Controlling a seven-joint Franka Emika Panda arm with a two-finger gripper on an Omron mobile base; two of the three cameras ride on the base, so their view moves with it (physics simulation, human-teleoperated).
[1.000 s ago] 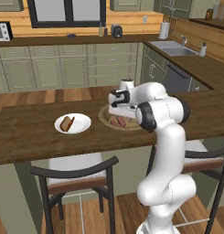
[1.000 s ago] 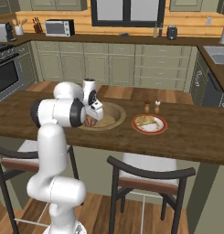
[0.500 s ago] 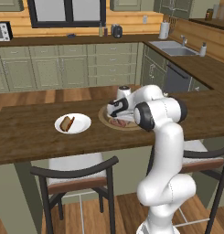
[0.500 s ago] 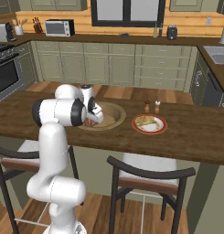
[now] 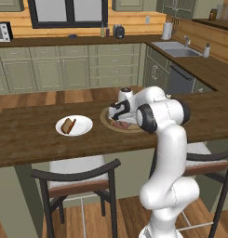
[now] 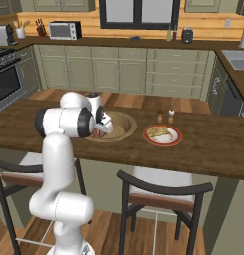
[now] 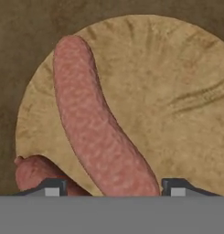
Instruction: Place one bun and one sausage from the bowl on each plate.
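While the arm bends low over the counter [image 5: 22,139] in the left base view, the gripper [image 5: 118,113] hangs just over the near left part of the bowl [image 5: 107,122], pointing down into it. A pinkish sausage [image 5: 119,125] shows in the bowl right under the hand. Well to the left of the bowl lies the white plate [image 5: 85,125], with a brown bun [image 5: 67,125] on it. Whether the jaws are apart cannot be told from this side.

Seen from the right base view, the gripper [image 6: 100,128] sits low over the left side of the bowl [image 6: 124,125], and the arm's elbow covers the bowl's near left rim. Just right of the bowl is the red-rimmed plate [image 6: 176,138], bearing a pale bun [image 6: 158,131]. Two small shakers [image 6: 165,116] stand on the counter just beyond that plate, between it and the far edge.

Looking down the hand view, the fingertips [image 7: 53,186] stand wide apart at the bottom, one on either side of a long sausage [image 7: 93,123] that runs from the far left of the bowl [image 7: 177,91] down between them. They hold nothing; whether they touch the sausage cannot be told. A second sausage [image 7: 38,173] lies at the bowl's left rim, just beside the left tip.
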